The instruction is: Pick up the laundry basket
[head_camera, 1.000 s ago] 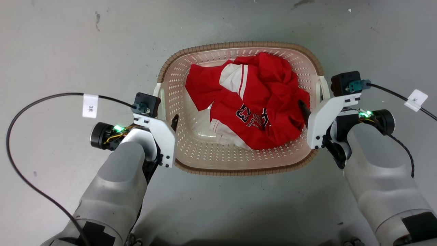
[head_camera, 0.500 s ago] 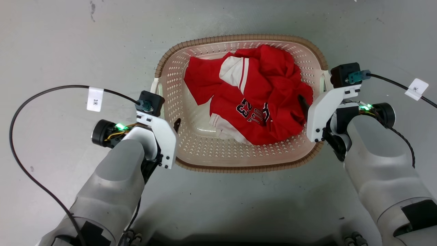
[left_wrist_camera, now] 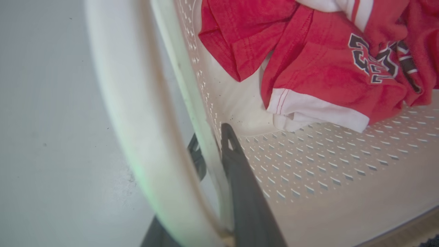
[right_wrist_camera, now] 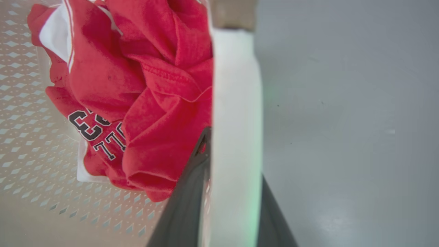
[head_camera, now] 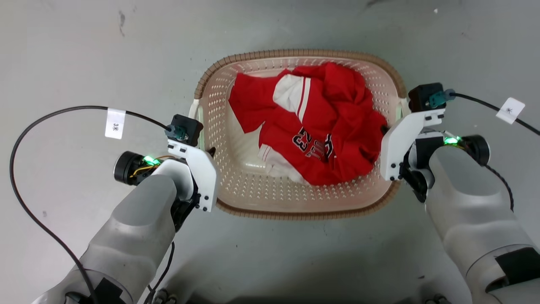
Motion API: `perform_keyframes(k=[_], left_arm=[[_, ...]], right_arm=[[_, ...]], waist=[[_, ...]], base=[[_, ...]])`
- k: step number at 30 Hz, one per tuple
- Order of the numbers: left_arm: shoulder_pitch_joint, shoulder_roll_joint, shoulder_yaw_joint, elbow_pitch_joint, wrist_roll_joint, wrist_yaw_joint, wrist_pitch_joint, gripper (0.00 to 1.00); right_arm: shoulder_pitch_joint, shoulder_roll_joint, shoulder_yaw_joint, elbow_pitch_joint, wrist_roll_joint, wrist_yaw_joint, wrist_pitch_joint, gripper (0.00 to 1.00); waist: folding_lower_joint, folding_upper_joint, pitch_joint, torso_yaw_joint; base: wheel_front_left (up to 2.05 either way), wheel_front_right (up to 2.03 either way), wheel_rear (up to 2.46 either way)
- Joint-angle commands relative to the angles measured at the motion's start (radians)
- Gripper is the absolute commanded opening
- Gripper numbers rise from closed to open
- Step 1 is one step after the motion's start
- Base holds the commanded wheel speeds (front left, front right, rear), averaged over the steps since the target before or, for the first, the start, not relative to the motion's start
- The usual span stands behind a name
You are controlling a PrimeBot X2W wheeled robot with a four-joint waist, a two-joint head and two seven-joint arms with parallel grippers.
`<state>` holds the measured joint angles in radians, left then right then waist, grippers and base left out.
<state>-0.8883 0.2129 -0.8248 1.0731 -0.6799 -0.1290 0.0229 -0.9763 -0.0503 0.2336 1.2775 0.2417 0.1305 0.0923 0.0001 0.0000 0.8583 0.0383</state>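
**both claws on the handles of the basket**

the cream plastic laundry basket (head_camera: pixel 295 54), rounded-rectangular with perforated walls and a brown woven-look rim, lies over the grey floor (head_camera: pixel 63 50) between the two pale forearms. whether its base touches the floor cannot be told. a crumpled red and white jersey with dark lettering (head_camera: pixel 320 122) fills the middle and the right half of the basket, and its bare perforated bottom shows at the near left.

the left gripper (head_camera: pixel 207 152) is at the basket's left side, just below the white left handle (head_camera: pixel 195 110). in the left wrist view the left gripper (left_wrist_camera: pixel 211 144) has one dark finger (left_wrist_camera: pixel 240 178) lying against the inside of the perforated wall and the other outside it. the two are drawn in on the wall, with only the plastic between them.

the right gripper (head_camera: pixel 386 131) is at the basket's right side, by the white right handle (head_camera: pixel 403 107). in the right wrist view the right gripper (right_wrist_camera: pixel 233 161) stands astride the white band of the handle. one finger (right_wrist_camera: pixel 192 181) is inside, touching the red cloth, and the other is outside over the floor, with the band filling the space between them, so it is clamped on the handle.

a black cable with a white tag (head_camera: pixel 115 123) loops over the floor at the left. another tagged cable (head_camera: pixel 509 111) runs off to the right edge.
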Motion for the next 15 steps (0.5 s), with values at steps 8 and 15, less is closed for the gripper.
perform_keyframes(k=[8,15], left_arm=[[0.054,0.06,-0.129,-0.069,-0.135,-0.002,0.124,0.0],[0.117,0.141,-0.227,-0.154,-0.297,-0.002,0.275,0.0]], right_arm=[[0.061,-0.001,0.028,0.011,-0.038,0.0,0.146,0.0],[0.129,-0.007,0.04,0.011,-0.018,-0.001,0.349,0.0]], waist=[[-0.0001,0.0,-0.174,-0.032],[-0.0001,0.0,-0.381,-0.052]], base=[[0.0,0.0,0.0],[0.0,0.0,0.0]])
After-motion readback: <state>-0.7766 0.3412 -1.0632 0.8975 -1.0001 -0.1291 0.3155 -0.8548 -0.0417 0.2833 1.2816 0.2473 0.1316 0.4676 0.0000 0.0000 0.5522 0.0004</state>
